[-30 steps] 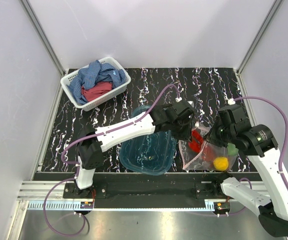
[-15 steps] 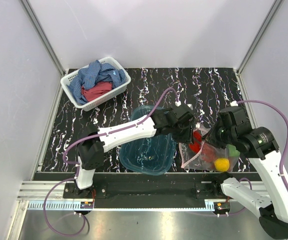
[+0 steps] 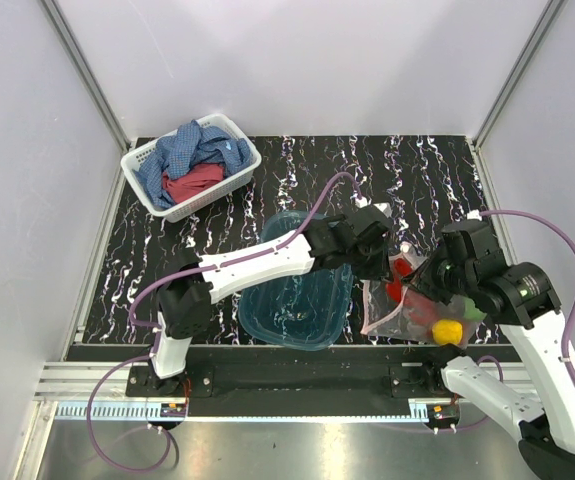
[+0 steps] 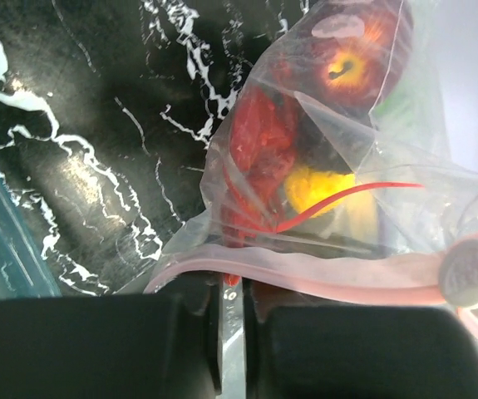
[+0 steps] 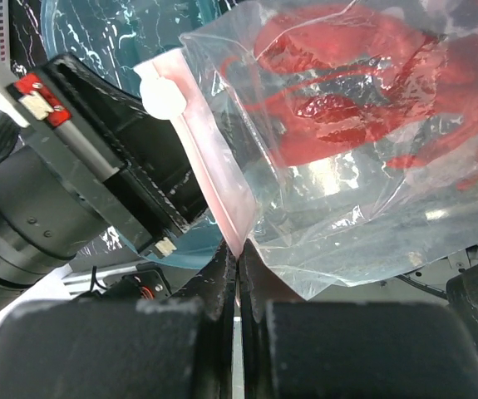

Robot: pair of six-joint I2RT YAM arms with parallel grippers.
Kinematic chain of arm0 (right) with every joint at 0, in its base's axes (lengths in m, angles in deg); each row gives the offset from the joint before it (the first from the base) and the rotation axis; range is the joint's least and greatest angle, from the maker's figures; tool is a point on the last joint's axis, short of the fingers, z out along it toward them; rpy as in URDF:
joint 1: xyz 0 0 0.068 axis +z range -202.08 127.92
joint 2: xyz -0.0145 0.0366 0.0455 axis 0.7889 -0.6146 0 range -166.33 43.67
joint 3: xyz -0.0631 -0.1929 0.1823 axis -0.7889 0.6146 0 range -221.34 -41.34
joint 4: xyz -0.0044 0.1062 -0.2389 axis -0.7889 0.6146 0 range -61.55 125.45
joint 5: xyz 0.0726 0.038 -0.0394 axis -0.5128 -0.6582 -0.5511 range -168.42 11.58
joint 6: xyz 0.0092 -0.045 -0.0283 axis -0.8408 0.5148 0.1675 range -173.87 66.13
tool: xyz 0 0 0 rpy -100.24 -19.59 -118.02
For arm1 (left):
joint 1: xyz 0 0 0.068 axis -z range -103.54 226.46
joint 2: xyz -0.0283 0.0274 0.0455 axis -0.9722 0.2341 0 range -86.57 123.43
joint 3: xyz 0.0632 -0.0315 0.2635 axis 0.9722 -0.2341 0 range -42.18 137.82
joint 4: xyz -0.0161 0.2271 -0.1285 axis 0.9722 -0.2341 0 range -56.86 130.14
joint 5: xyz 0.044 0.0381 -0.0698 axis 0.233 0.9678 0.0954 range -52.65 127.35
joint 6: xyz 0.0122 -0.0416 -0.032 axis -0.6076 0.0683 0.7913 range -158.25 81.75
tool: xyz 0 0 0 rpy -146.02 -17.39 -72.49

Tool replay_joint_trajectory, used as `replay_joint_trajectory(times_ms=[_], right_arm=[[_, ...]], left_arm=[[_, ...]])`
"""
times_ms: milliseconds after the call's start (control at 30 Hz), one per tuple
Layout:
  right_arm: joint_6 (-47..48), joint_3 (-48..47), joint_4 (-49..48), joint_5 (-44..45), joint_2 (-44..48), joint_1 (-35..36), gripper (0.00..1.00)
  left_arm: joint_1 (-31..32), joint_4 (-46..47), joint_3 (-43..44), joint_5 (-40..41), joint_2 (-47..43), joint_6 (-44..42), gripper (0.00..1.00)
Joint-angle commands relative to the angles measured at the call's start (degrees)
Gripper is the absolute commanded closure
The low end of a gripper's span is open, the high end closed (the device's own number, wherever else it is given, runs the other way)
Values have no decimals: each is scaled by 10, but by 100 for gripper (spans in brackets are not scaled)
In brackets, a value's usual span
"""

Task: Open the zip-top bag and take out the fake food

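Note:
The zip-top bag (image 3: 407,308) is held up between my two grippers, just right of the teal tub. It holds the fake food: a red lobster (image 4: 259,158), a yellow fruit (image 4: 320,187), a dark red fruit (image 4: 351,62) and something green (image 3: 464,303). My left gripper (image 4: 232,287) is shut on the pinkish zip strip (image 4: 322,270) near its left end. A white slider (image 4: 471,270) sits further along the strip. My right gripper (image 5: 237,259) is shut on the strip's edge (image 5: 218,179) from the other side. The lobster (image 5: 347,91) shows through the plastic.
A teal translucent tub (image 3: 295,300) lies left of the bag, under the left arm. A white basket (image 3: 137,165) with blue and red cloths stands at the back left. The black marbled mat's front edge (image 3: 297,348) is close below the bag.
Both grippers have shifted only very slightly with the bag between them. The bag has moved with them; my left gripper, slightly open before, has now closed.

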State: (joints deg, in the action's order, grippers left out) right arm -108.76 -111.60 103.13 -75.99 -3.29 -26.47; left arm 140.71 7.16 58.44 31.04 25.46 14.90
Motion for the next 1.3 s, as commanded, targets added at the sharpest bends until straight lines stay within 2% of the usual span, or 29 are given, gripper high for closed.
replay_joint_trajectory(times_ms=[0, 133, 333, 500, 533, 633, 667, 967, 1133, 1267], right_arm=[[-23, -9, 0, 33, 3, 0, 100], [-24, -22, 8, 72, -8, 0, 100], [7, -72, 7, 134, -59, 0, 100], [38, -96, 5, 151, -98, 0, 100], [40, -94, 5, 151, -96, -1, 100], [41, -71, 4, 142, -78, -1, 100], [41, -62, 5, 133, -65, -1, 100], [24, -18, 39, 126, 7, 0, 100], [22, -25, 57, 134, 20, -1, 100], [23, -31, 59, 121, 17, -1, 100]], left_arm=[[5, 39, 1, 2, -8, -25, 100], [18, 16, 18, 30, -31, -64, 100], [37, 1, 19, 26, -69, -104, 100], [55, -9, 11, 59, -105, -119, 100], [61, -12, 15, 61, -110, -125, 100], [61, -42, 53, 135, -119, -156, 100], [59, -53, 87, 142, -115, -170, 100], [48, -83, 165, 158, -100, -246, 100], [44, -110, 245, 158, -97, -280, 100], [43, -92, 258, 170, -99, -286, 100]])
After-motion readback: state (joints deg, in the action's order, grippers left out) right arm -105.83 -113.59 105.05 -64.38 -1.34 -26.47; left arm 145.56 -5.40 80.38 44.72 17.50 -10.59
